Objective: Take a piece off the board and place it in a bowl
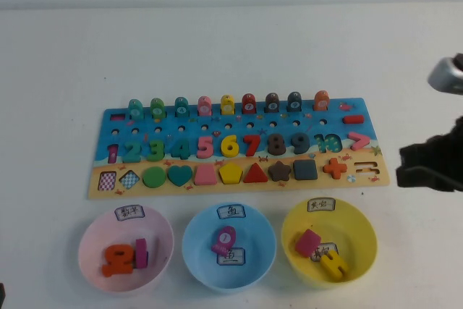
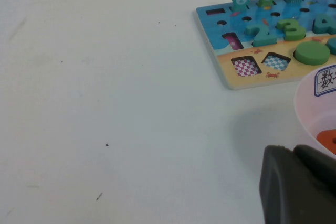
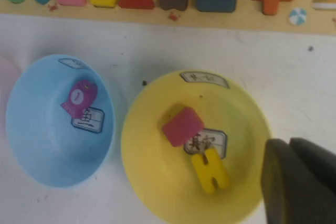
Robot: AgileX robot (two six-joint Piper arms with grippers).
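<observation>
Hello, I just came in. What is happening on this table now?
A two-armed robot is sorting puzzle pieces from a wooden board into bowls. The coral chevron piece sits at the board's right end, untouched. The right gripper, shut and empty, is at the table's right side, near the yellow bowl, which holds a magenta square and a yellow piece. The left gripper rests near the pink bowl.

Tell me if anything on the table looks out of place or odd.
Nothing stands out. The board lies flat with two empty shape slots; the coral chevron sits in place. Each bowl holds pieces. The right hand hovers shut beside the yellow bowl; the left hand rests near the pink bowl.
</observation>
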